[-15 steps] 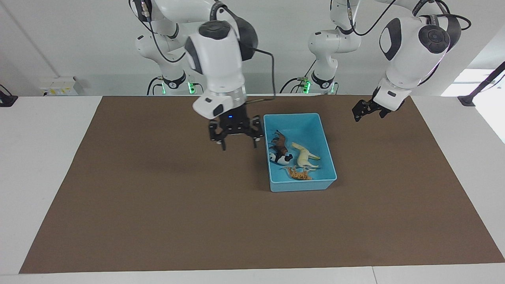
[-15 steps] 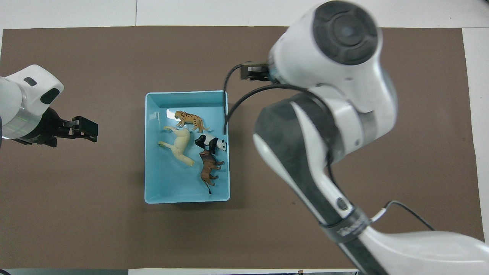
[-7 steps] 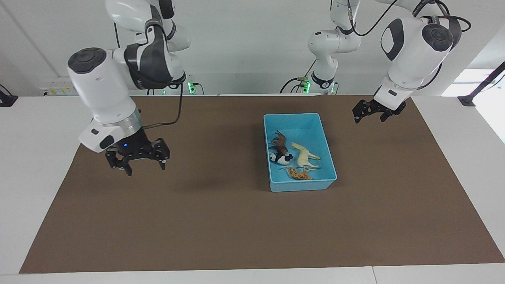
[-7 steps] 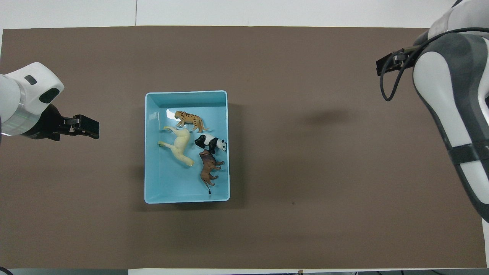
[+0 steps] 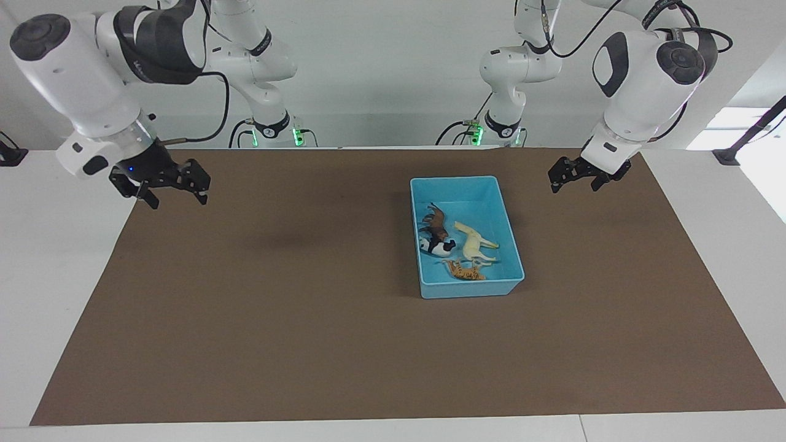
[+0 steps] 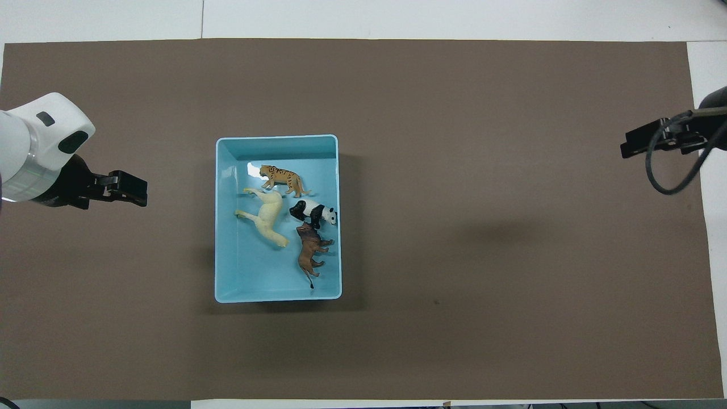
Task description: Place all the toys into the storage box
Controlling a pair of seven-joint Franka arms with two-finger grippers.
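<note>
The arm bases stand at the robots' end of the tabletop (image 5: 37, 258), a white surface covered almost entirely by a brown mat (image 5: 307, 319); green indicator lights glow at the bases, and a plain white wall closes the room at that end. The right gripper (image 5: 174, 192) hangs in the air over the mat corner at the right arm's end, fingers spread apart and empty. The left gripper (image 5: 574, 177) hangs over the mat at the left arm's end, beside the storage box (image 5: 505, 228) but clear of it; its fingers are spread apart. The storage box, a light blue open bin, rests on the mat toward the left arm's end of the tabletop, its long axis running away from the robots. All four toys lie inside it. The lion (image 6: 310, 254) is nearest the robots, against the wall facing the right arm's end. The panda (image 6: 312, 212) lies just farther out along the same wall, touching or nearly touching the lion. The horse (image 6: 266, 216) lies beside both, toward the left arm's side of the box. The tiger (image 6: 282, 178) is farthest from the robots, near the end wall. A white strip of tabletop borders the mat's outermost edge.
</note>
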